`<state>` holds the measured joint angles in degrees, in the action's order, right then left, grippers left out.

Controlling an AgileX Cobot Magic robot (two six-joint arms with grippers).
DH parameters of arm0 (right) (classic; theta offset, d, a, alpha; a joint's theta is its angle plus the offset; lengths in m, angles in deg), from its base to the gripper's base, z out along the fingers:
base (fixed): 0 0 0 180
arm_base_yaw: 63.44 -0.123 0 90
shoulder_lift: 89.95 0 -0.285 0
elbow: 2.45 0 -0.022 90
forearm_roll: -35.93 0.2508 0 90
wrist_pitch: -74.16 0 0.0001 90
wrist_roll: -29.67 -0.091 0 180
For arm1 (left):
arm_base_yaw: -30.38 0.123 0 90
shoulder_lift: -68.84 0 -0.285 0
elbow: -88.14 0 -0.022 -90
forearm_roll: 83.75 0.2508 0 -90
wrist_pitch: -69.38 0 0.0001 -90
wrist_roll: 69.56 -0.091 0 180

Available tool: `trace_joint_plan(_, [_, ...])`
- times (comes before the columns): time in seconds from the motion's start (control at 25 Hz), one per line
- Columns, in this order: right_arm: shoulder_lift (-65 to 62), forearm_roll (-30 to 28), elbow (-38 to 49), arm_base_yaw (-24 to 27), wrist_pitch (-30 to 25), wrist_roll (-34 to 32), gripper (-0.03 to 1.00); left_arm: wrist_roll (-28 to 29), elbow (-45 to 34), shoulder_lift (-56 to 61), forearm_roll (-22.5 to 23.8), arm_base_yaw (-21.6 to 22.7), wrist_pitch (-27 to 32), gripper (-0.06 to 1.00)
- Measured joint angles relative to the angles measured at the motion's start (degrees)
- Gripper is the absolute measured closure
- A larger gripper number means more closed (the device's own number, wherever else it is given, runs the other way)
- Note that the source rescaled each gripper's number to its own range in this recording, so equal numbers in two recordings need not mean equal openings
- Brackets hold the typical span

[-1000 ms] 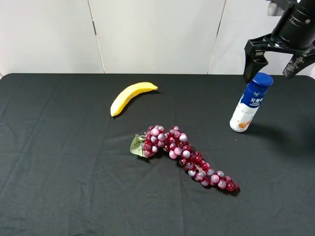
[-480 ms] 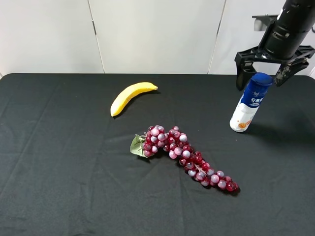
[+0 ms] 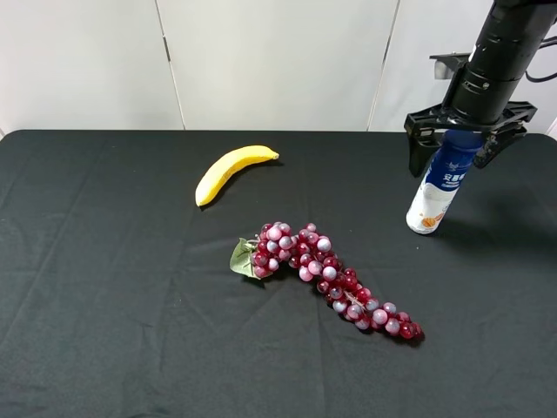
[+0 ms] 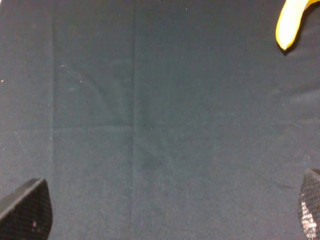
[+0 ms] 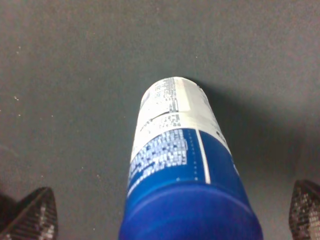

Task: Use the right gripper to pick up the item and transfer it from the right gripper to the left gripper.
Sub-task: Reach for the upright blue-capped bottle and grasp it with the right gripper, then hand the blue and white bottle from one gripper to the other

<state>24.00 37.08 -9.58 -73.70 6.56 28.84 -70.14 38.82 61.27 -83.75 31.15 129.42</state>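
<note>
Bottle: the white bottle [image 3: 442, 187] with the blue cap and blue upper label stands on its base at the far right of the worktop [image 3: 104, 305]. From my high camera it looks tipped a little, cap towards the right. There's a small orange mark near its base.

Right pincer: right pincer [image 3: 449, 157] is spread wide and sits over the top of the bottle, one finger on each side of the cap. On the right wrist feed the cap fills the middle, and the two fingertips [image 5: 32, 217] sit way out at the edges of the picture. So there's open worktop between each fingertip and the bottle, nothing pinched as far as I can see.

Left pincer: left pincer [image 4: 167, 207] is spread too, with just the two textured tips poking into the corners of its own feed and bare black cloth between them. I don't see it in the high view at all.

Banana: a yellow banana [image 3: 233, 170] lies flat towards the back, left of centre and well apart from the bottle. One end of it also peeks into the left wrist feed.

Grapes: a red grape bunch [image 3: 326, 274] with a green leaf [image 3: 243, 259] lies around mid-worktop, stretched diagonally. It's nearer me than the bottle and not touching it.

Worktop: black cloth, with a few creases.
</note>
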Motion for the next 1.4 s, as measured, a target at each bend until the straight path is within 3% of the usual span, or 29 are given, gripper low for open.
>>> trace_joint_plan(0.72, [0.16, -0.01, 0.0, 0.0, -1.28, 0.05, -0.02, 0.0, 0.0, 0.0, 0.0, 0.0, -0.05, -0.02])
trace_joint_plan(0.76, [0.16, -0.01, 0.0, 0.0, -1.55, 0.28, 0.12, 0.0, 0.0, 0.0, 0.0, 0.0, -0.05, -0.02])
trace_joint_plan(0.8, [0.16, -0.01, 0.0, 0.0, -1.71, 0.28, 0.48, 0.0, 0.0, 0.0, 0.0, 0.0, -0.05, -0.02])
trace_joint_plan(0.84, [0.16, -0.26, 0.0, 0.0, -1.71, 0.34, 0.97, 0.0, 0.0, 0.0, 0.0, 0.0, -0.05, -0.02])
trace_joint_plan(0.88, [0.16, -0.04, 0.0, 0.0, -1.71, 0.44, 0.91, 0.0, 0.0, 0.0, 0.0, 0.0, -0.05, -0.02])
trace_joint_plan(1.4, [0.16, -0.05, 0.0, 0.0, -1.71, 0.44, 0.92, 0.0, 0.0, 0.0, 0.0, 0.0, -0.05, -0.02])
